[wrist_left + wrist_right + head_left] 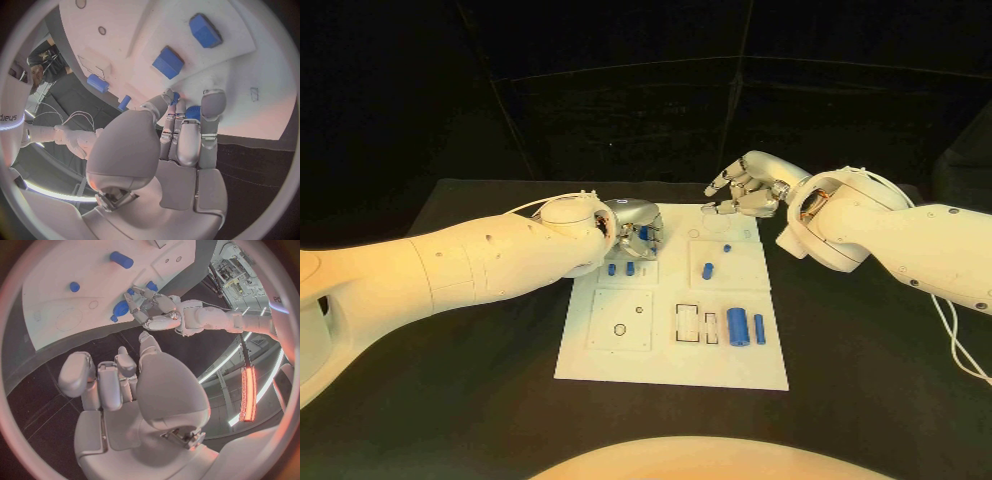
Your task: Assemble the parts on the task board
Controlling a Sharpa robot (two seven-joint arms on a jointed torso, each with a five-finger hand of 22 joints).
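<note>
The left hand [635, 232], fingers pinching a blue part [192, 112] over the task board [733, 365], could drop it if they loosen; the right hand [747, 192] hovers empty, fingers curled apart.

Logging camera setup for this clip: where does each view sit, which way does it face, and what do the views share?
Head view: on the robot's head, looking down at the board; both arms enter, left hand, right hand.
Left wrist view: behind the left hand, facing the board; its fingers touch a blue part.
Right wrist view: behind the right hand, facing the board.
Shared: all three show the board and left hand.
</note>
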